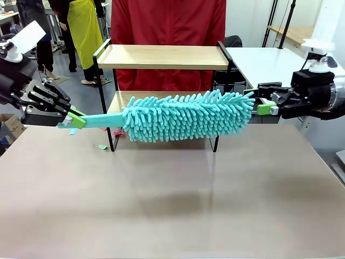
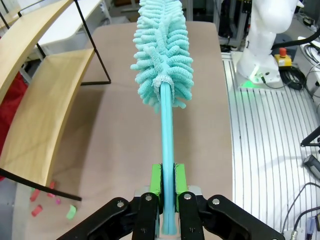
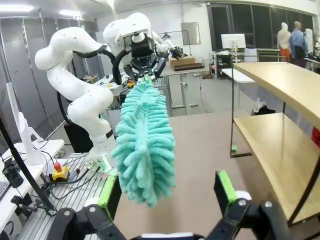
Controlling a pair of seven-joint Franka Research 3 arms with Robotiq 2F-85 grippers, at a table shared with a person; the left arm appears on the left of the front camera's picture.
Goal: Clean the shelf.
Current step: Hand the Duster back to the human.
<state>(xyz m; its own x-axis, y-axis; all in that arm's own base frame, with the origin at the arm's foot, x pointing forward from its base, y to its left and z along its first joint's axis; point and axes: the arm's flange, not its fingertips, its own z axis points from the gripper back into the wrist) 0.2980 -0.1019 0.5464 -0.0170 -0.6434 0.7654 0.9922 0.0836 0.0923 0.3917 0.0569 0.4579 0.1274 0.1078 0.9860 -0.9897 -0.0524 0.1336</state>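
Shelf: the two-tier rack of light wooden boards in a thin black metal frame (image 1: 161,56) stands on the far half of the table, in front of a person in a red top; likely rigid but light, so a hard push could slide or tip it.
Table: the wide brown-grey table top (image 1: 172,199) lies bare on the near side, giving ample room to swing a tool; its right edge meets a ribbed metal base plate in the left wrist view.
Duster: the turquoise chenille duster with a flat plastic handle (image 1: 186,116) hangs level just in front of the lower board; the head is soft and yielding, the handle stiff and probably slick, so the handle end is the place to hold it.
Left hand: the left hand (image 2: 167,187) has its green pads clamped on the handle end.
Right hand: the right hand (image 3: 167,192) stands fully spread at the duster's tip, gripping nothing.
Edges: raised side rails and thin uprights could snag the fibres; entry looks freest from the front.
Debris: small coloured scraps (image 2: 50,202) lie by the frame's foot.
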